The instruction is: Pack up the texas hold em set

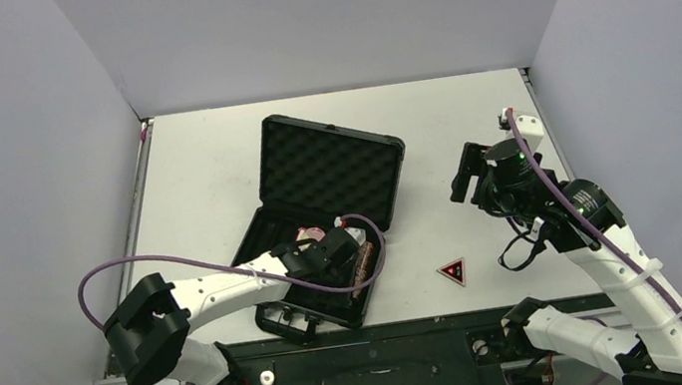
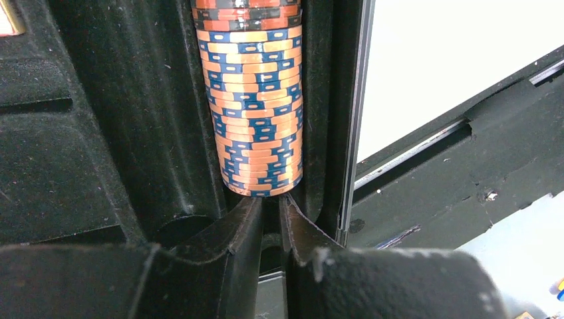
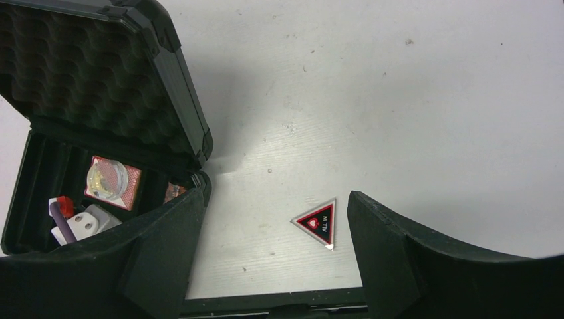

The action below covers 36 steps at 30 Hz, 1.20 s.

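Observation:
The black case (image 1: 328, 164) lies open mid-table with its foam lid (image 3: 100, 80) up. A pink card box (image 3: 113, 183) rests in the base (image 1: 267, 233). A reddish-brown chip roll (image 2: 256, 100) lies in a slot along the base's right wall (image 1: 364, 265). My left gripper (image 2: 271, 206) is inside the case, its tips against the near end of that roll; only a thin slit shows between them and nothing is in it. The small red-black triangle (image 1: 452, 272) lies flat on the table, right of the case. My right gripper (image 3: 276, 199) hovers open over bare table, farther back than the triangle (image 3: 318, 223).
The case's handle and latches (image 1: 284, 319) face the table's near edge. A dark rail (image 1: 369, 350) runs along that edge just beyond the triangle. A purple cable (image 1: 126, 268) loops off the left arm. White walls close in the left, back and right sides.

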Tool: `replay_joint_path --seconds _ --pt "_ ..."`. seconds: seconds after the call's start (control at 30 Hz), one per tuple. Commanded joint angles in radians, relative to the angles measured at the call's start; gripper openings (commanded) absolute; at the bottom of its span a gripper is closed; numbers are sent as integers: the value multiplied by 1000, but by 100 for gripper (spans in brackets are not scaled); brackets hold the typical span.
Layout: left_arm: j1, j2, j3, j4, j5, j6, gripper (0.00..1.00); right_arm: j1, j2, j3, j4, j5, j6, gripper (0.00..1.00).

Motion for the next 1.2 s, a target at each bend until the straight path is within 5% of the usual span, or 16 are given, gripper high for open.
replay_joint_path --seconds 0.0,0.27,0.43,0.53,1.17 --pt "2 -56 32 53 -31 26 14 -9 3 43 -4 16 2 75" --pt "2 -215 46 -45 -61 82 38 -9 -5 14 -14 11 48 74" --pt "3 -359 86 -153 -176 94 70 -9 -4 -4 -45 9 62 75" --pt "6 -435 89 -186 -247 110 99 -9 5 -33 -67 -8 65 76" --pt "28 -776 -86 -254 -706 8 96 -2 -51 -367 -29 -140 207 87"
